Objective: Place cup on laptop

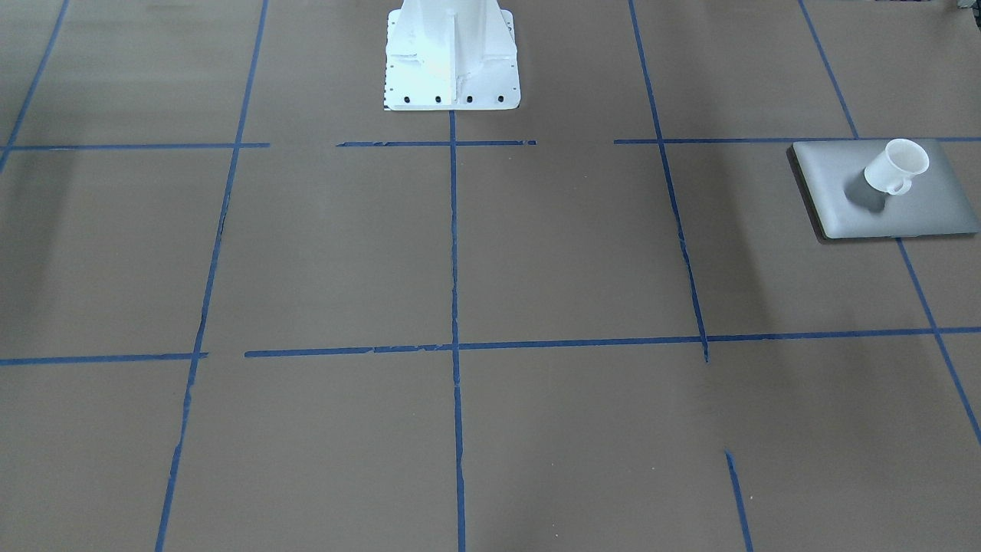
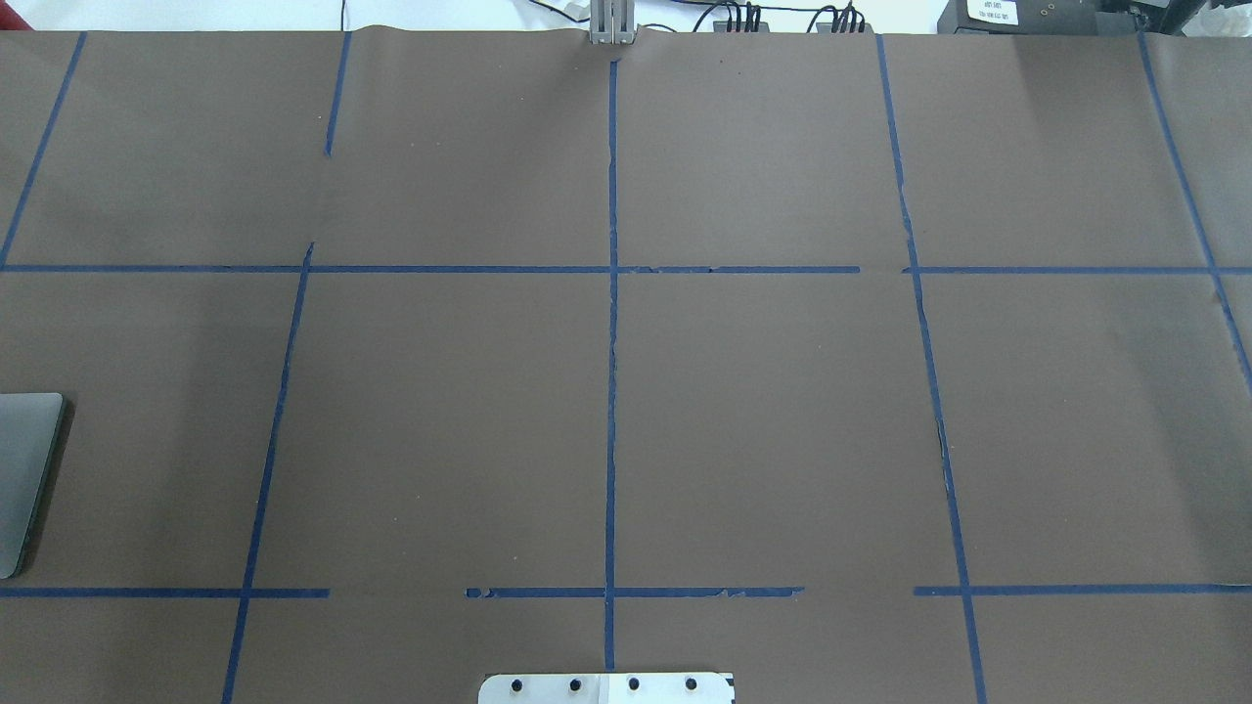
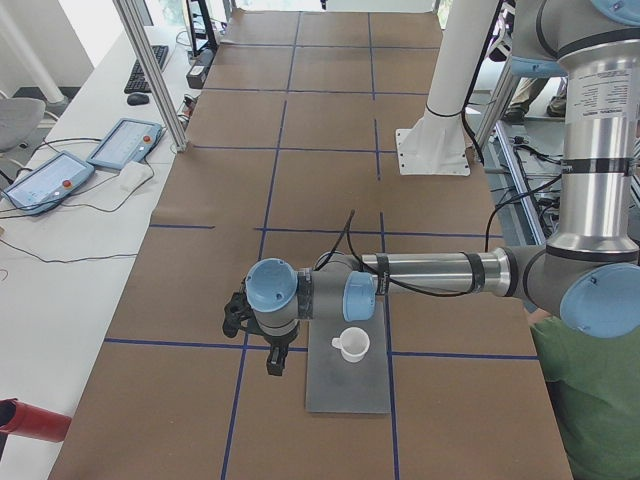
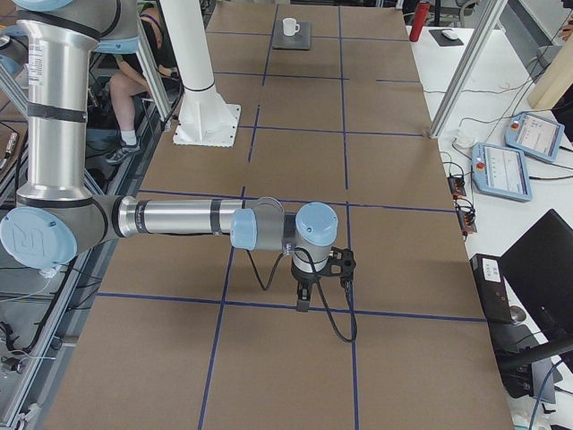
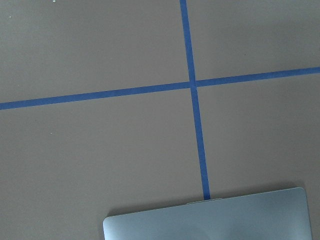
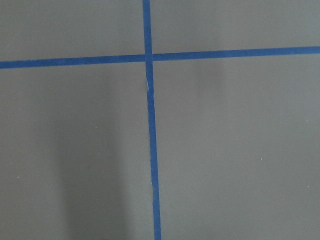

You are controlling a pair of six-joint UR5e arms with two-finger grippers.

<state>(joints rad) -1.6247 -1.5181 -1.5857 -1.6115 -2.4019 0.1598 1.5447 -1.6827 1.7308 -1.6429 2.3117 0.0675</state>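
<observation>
The white cup [image 1: 895, 166] stands upright on the silver-grey laptop [image 1: 920, 215], which lies flat near the table's end on my left side. Both also show in the exterior left view, cup [image 3: 351, 344] on laptop [image 3: 347, 390], and small in the exterior right view, cup [image 4: 290, 26]. The laptop's edge shows in the overhead view [image 2: 24, 469] and the left wrist view [image 5: 210, 220]. My left gripper [image 3: 275, 360] hangs over the table beside the laptop, apart from the cup; I cannot tell whether it is open or shut. My right gripper [image 4: 303, 300] hangs over bare table far from both; I cannot tell its state.
The white robot pedestal [image 1: 451, 61] stands at the table's middle on the robot's side. Blue tape lines [image 1: 455, 307] grid the brown tabletop. Teach pendants [image 3: 125, 142] lie on the side bench. A person in green [image 3: 590, 400] sits near the left arm's base.
</observation>
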